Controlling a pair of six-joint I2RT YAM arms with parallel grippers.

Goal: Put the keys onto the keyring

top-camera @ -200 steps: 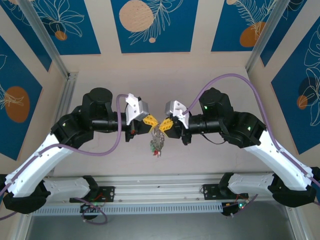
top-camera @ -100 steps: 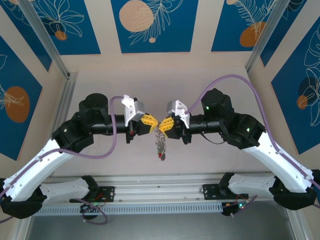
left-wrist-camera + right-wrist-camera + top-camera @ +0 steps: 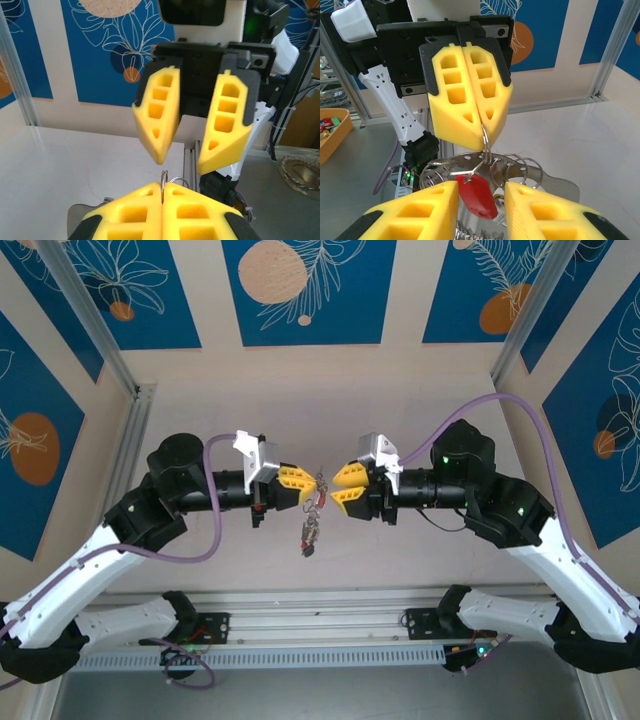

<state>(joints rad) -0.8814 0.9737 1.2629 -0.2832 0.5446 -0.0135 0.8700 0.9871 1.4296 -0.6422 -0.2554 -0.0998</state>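
Above the middle of the table (image 3: 420,560), on the top camera, I've got both arms reaching in toward each other, tips close but apart. The left gripper (image 3: 312,483) is clamped on the keyring (image 3: 320,483), and the keys (image 3: 310,532) hang from it in a bunch on the near side. The right gripper (image 3: 335,490) faces it from the right with its jaws parted to a moderate gap.

Over to the left wrist. My own left gripper (image 3: 162,187) shows pads pressed flat together at the bottom of frame, and the thin grey wire of the keyring (image 3: 164,180) stands up out of the seam. Straight ahead, the right gripper (image 3: 181,165) has its yellow fingers spread.

Now the right wrist. The left gripper (image 3: 481,135) is dead ahead and squeezed closed, with the keyring (image 3: 484,146) coming out of its tips. Below that hang the keys (image 3: 477,196): one red head, silvery blades fanning out on both sides. My right gripper (image 3: 481,189) stands apart either side of that red head, and I cannot tell whether it touches.
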